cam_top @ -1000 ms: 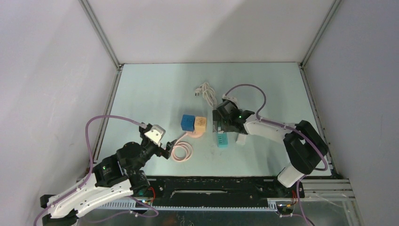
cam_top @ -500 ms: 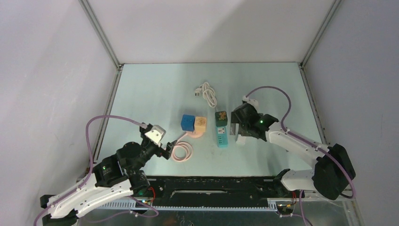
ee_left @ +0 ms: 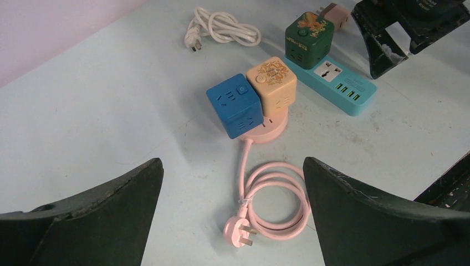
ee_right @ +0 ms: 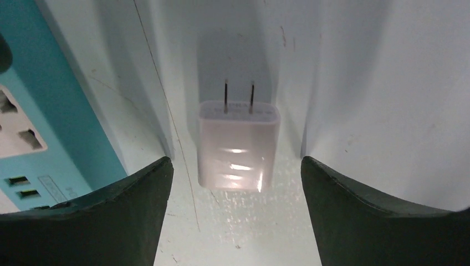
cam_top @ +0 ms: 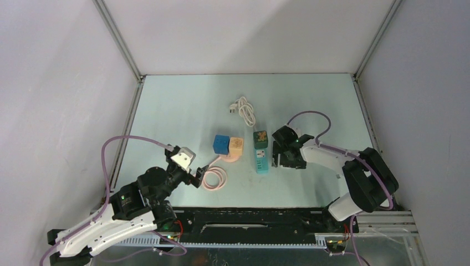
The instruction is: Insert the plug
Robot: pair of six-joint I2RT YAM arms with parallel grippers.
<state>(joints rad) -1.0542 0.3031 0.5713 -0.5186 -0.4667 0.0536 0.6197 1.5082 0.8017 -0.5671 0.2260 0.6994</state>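
Observation:
A pale two-prong charger plug (ee_right: 238, 145) lies flat on the table, prongs pointing away from the right wrist camera. My right gripper (ee_right: 236, 160) is open and low over it, one finger on each side, not touching. In the top view the right gripper (cam_top: 288, 157) hides the plug. The teal power strip (ee_right: 33, 127) lies just left of it. The strip (cam_top: 261, 160) carries a green cube adapter (cam_top: 260, 138) at its far end. My left gripper (cam_top: 195, 177) is open and empty near the front left, above a coiled pink cable (ee_left: 277, 194).
A blue cube (cam_top: 221, 144) and an orange cube (cam_top: 236, 145) sit on a round pink base (ee_left: 271, 128), whose cable ends in a loose pink plug (ee_left: 237, 233). A coiled white cable (cam_top: 244, 109) lies farther back. Walls enclose the table.
My right gripper moved right, off the green cube and the strip's far end, then came down over the loose plug beside the strip. The left arm has not moved.

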